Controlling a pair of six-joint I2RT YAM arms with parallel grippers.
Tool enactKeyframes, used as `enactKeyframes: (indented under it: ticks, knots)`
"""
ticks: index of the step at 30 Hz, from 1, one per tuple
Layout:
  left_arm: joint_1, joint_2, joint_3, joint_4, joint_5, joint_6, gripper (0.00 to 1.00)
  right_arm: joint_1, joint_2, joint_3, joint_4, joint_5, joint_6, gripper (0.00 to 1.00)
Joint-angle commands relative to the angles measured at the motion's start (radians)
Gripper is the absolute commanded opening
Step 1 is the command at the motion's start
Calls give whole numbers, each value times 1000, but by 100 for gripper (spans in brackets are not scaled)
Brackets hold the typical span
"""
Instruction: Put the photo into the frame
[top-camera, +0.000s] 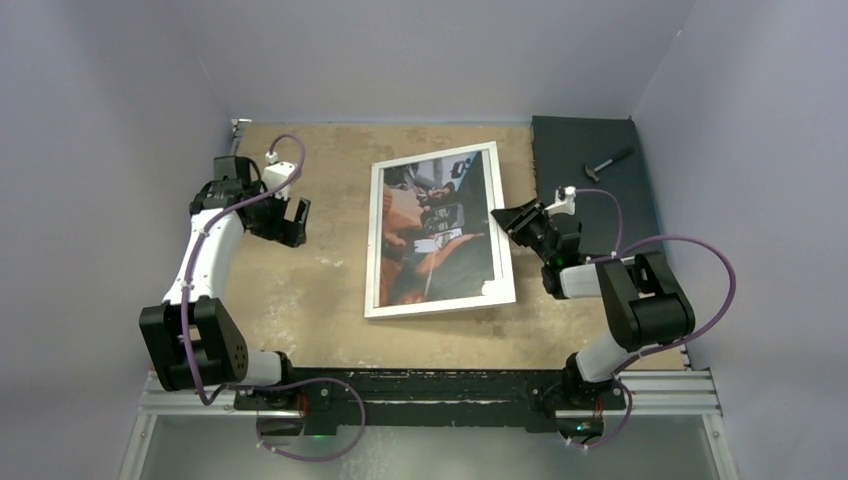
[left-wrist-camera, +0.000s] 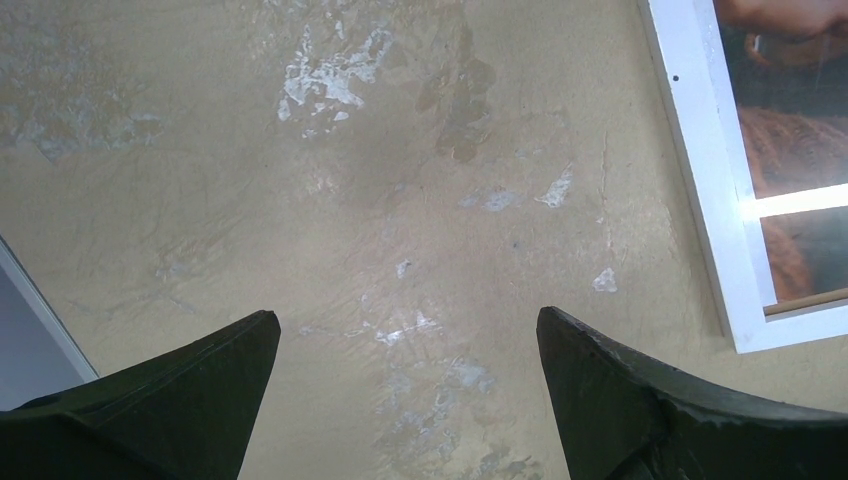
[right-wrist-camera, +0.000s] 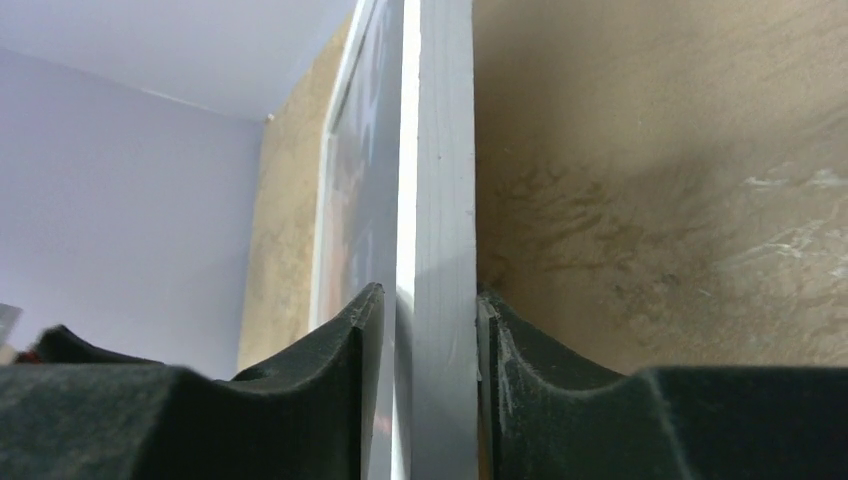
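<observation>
Frame gripped at its right long edge

The photo (top-camera: 440, 230) lies face up within the frame (top-camera: 440, 307), mid-surface (top-camera: 300, 290), with the long axis running near to far and the far end leaning slightly left. The right pincer (top-camera: 505, 218) is partly open around the frame's right rim, one finger on its face and one beneath. The left pincer (top-camera: 290, 222) hangs wide and empty well to the left, so any seating or steadying likely falls to the right arm.

frame (top-camera: 440, 305) on table (top-camera: 300, 290), photo (top-camera: 435, 225) inside it, slab (top-camera: 580, 140) back right, hammer (top-camera: 608, 165) on slab
</observation>
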Motion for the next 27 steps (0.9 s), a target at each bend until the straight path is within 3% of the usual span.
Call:
enactKeyframes:
  ticks: [1,5,6,7,8,12,19,23,27]
  knots:
    - [9,-11,-14,43,8,10,100,-1,32,33,84,-46,-86,45]
    - [9,-12,-30,64,8,4,100,0,36,20,57,-40,-100,58]
    - [10,-9,-31,67,10,1,100,-1,30,24,42,-29,-106,71]
    - [11,-5,-33,70,16,-4,100,-1,23,32,11,-19,-124,95]
    - [10,-3,-35,74,17,-9,100,-1,12,47,-31,-10,-141,98]
    - [12,-10,-49,116,10,-40,100,5,-63,145,-330,111,-257,99]
    - [12,5,-55,177,21,-96,100,14,-200,255,-645,363,-456,99]
    - [11,-5,-113,307,-14,-215,100,14,-318,231,-648,509,-509,99]
    - [12,-29,-253,563,-20,-359,100,13,-397,144,-461,733,-584,99]
